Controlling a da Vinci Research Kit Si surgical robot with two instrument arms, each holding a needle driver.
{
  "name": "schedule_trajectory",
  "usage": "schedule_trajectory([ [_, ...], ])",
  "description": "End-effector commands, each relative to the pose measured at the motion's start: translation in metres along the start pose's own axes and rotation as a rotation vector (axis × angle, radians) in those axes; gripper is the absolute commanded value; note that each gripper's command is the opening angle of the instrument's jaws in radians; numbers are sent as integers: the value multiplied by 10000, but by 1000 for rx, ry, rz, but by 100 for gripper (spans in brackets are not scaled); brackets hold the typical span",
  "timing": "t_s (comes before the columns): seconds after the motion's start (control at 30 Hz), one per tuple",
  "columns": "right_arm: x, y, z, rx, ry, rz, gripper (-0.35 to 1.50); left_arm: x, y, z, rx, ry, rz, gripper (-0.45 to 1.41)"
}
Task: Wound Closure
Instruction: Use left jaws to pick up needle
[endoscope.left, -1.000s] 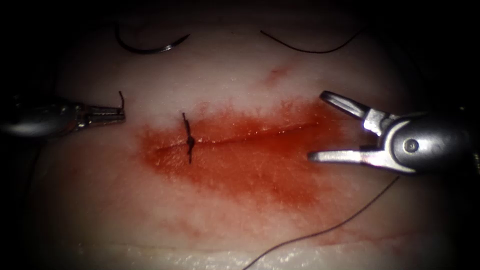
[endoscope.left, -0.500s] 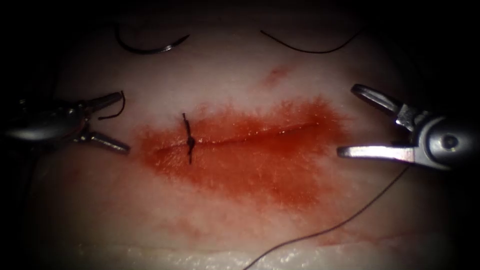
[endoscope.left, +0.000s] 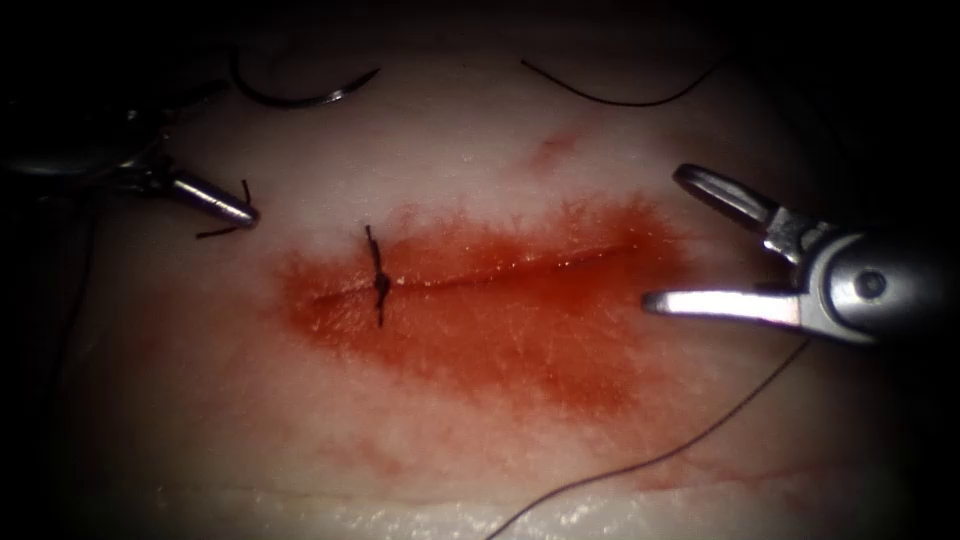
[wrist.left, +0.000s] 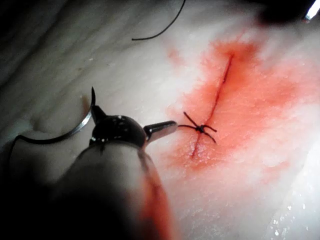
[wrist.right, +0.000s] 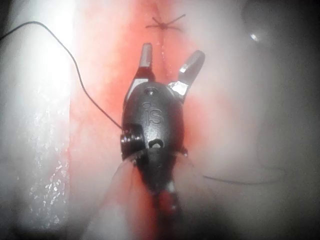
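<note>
**Both hands empty, needle lying free on the tissue above the cut**

The cut (endoscope.left: 470, 275) runs across the red-stained tissue (endoscope.left: 420, 420), with one tied stitch (endoscope.left: 379, 285) crossing it near its left end. Left of that stitch and a little above it, the left hand (endoscope.left: 215, 150) has its jaws spread and holds nothing; a short cut end of thread (endoscope.left: 228, 222) lies loose on the tissue at its lower jaw tip. The right hand (endoscope.left: 665, 240) sits at the cut's right end, jaws wide apart and empty. The curved needle (endoscope.left: 300, 97) lies on the tissue's surface well above the stitch, not in the tissue. A long thread (endoscope.left: 640, 465) trails over the tissue below the cut's right end.
</note>
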Motion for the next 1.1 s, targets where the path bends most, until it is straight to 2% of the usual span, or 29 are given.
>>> schedule_trajectory([
  [0.03,0,-6,13,-1,0,6,147,5,-4,13,9,11,-9,81],
  [0.1,1,-5,17,-3,-5,7,147,16,-9,22,22,16,-24,74],
  [0.27,2,-3,24,5,-27,26,147,29,-21,43,51,20,-30,74],
  [0.37,3,1,25,3,-30,29,147,31,-27,54,54,-14,-20,74],
  [0.63,8,8,29,-2,-39,44,145,20,-35,85,58,-137,16,59],
  [0.83,9,7,33,-7,-40,45,145,6,-42,100,64,-191,42,52],
  [0.9,9,6,33,-8,-40,45,145,3,-46,104,64,-203,50,44],
  [1.1,9,5,35,-10,-40,44,145,-5,-54,112,53,-245,45,41],
])
